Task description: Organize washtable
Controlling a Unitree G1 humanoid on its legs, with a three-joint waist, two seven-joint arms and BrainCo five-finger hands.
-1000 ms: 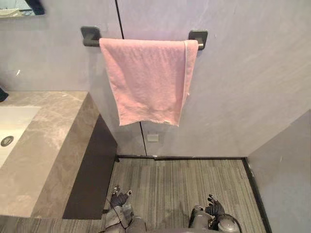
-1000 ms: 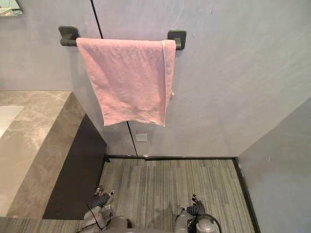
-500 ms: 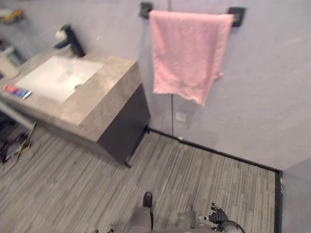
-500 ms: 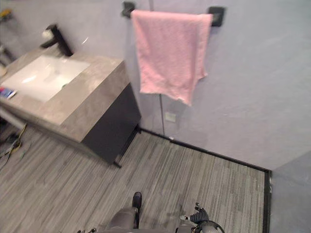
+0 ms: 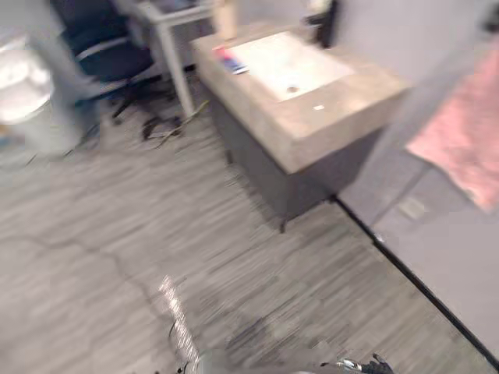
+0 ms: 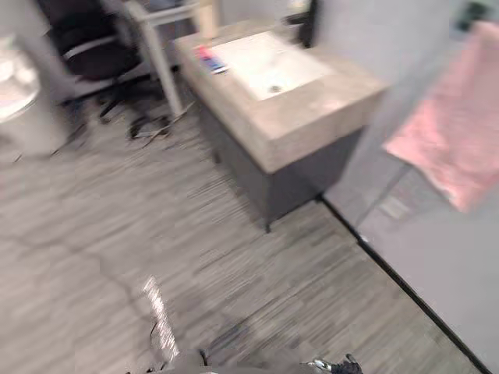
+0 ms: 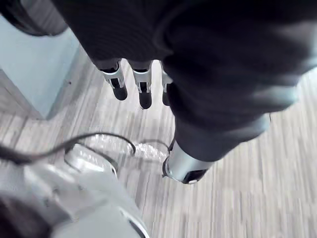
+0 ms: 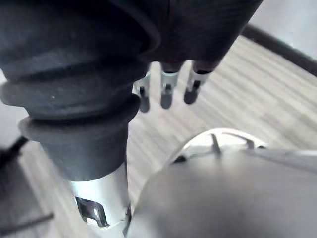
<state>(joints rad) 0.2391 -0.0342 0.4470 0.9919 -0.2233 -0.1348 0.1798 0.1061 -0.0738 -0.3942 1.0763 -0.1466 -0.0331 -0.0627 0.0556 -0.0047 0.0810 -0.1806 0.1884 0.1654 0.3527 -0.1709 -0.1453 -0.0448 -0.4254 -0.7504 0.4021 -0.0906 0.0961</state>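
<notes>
Showing grey plank floor [image 5: 156, 257] nearest, then the stone worktop [image 5: 343, 117] with white sink [image 5: 284, 62]; a small red-and-blue item [image 5: 231, 60] lies on it beside the sink, pink towel [image 5: 460, 148] on the wall alongside. Left robot hand [image 7: 143, 87] and right robot hand [image 8: 166, 89] hang over the floor, fingers straight, empty.

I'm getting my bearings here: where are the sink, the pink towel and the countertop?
Sink [image 5: 281, 62]: left eye view, white basin floor.
Pink towel [image 6: 448, 144]: right eye view, middle of the cloth.
Countertop [image 5: 351, 105]: left eye view, bare stone.
</notes>
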